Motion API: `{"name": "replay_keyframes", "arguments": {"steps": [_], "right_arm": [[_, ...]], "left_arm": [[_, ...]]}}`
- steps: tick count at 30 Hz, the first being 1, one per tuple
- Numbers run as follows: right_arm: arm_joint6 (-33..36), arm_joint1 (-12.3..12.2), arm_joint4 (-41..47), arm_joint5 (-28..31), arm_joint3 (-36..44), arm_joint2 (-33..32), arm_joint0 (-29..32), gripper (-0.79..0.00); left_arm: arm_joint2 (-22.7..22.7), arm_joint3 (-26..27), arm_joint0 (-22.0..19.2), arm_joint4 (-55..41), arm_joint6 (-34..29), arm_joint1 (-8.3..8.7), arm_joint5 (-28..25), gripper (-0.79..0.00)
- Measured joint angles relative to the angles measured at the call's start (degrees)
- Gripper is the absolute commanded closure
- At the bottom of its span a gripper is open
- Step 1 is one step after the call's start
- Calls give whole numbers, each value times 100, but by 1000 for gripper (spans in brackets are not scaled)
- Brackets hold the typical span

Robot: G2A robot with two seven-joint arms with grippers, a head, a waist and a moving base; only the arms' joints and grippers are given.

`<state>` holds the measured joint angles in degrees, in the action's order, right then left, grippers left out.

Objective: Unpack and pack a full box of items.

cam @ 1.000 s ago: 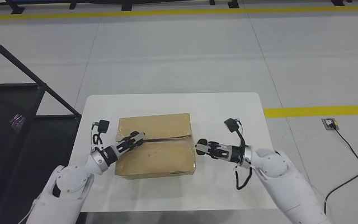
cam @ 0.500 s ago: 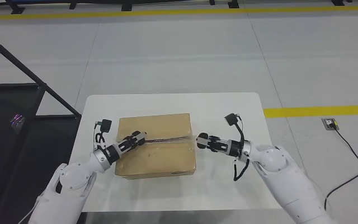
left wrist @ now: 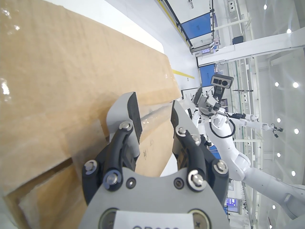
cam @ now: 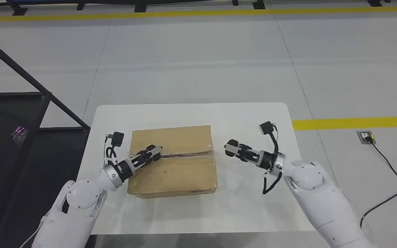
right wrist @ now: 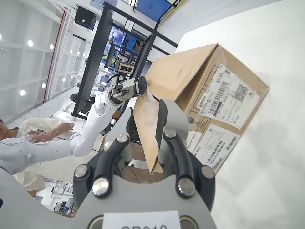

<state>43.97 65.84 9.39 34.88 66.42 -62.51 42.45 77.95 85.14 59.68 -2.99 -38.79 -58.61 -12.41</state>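
A brown cardboard box (cam: 173, 167) lies on the white table (cam: 248, 118), its top flaps meeting at a taped seam. My left gripper (cam: 151, 154) rests on the seam's left part; in the left wrist view it (left wrist: 155, 117) stands open, straddling the shiny tape. My right gripper (cam: 228, 149) hangs just off the box's right edge, partly open.
A black metal frame (cam: 25, 124) stands left of the table. Printed labels (right wrist: 228, 94) cover the box's right end wall. Bare table lies right of the box and along the front edge.
My right gripper has drawn away from the box to the right and slightly back, leaving the tape along the seam. The left gripper has barely shifted.
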Motion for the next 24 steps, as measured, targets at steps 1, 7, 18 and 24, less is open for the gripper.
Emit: {"name": "replay_keyframes", "arguments": {"steps": [1, 7, 18, 24], "right_arm": [[-75, -5, -28, -1, 19, -35, 19, -262], [-456, -4, -128, 345, 438, -116, 196, 0], [145, 209, -171, -437, 206, 658, -477, 0], [284, 334, -530, -1059, -88, 1026, -849, 0]], "left_arm": [[2, 0, 2, -5, 0, 0, -3, -342], [20, -3, 15, -18, -6, -1, -11, -342], [42, 54, 56, -14, -29, -1, -23, -342], [86, 80, 105, -15, -32, 4, -54, -342]]}}
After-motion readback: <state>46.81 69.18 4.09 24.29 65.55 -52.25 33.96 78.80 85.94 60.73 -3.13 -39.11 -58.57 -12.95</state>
